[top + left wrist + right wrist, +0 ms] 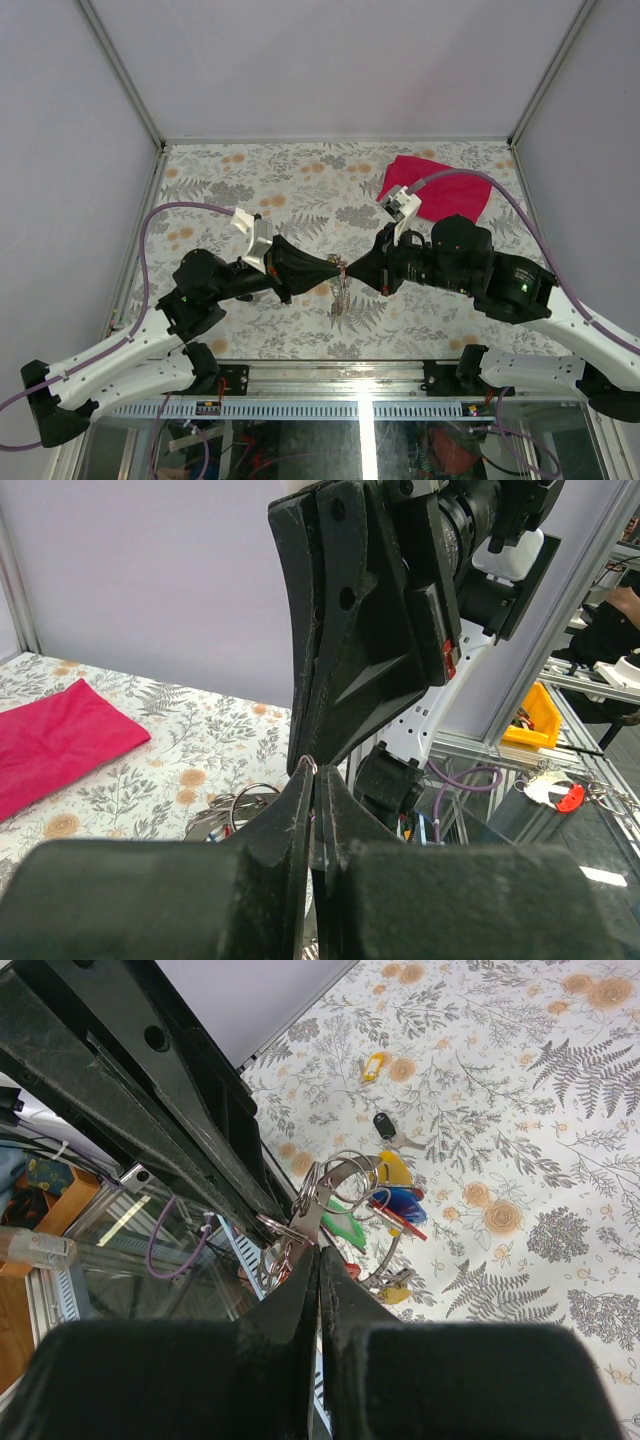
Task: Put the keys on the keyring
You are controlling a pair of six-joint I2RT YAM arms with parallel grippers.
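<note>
Both tools are pressed together, tip to tip. My left tool (333, 262) and right tool (352, 271) each pinch the keyring (340, 1175). It hangs clear of the table (250, 180), at 6 o'clock below the tips. Judgement: light, stiff, slippery wire; grip the ring itself, not the dangling tags.

Tabletop (280, 180) covered in floral fern print; boxed in by plain pale walls (330, 60), alu. frame posts (122, 75) at corners. Lit evenly.
</note>
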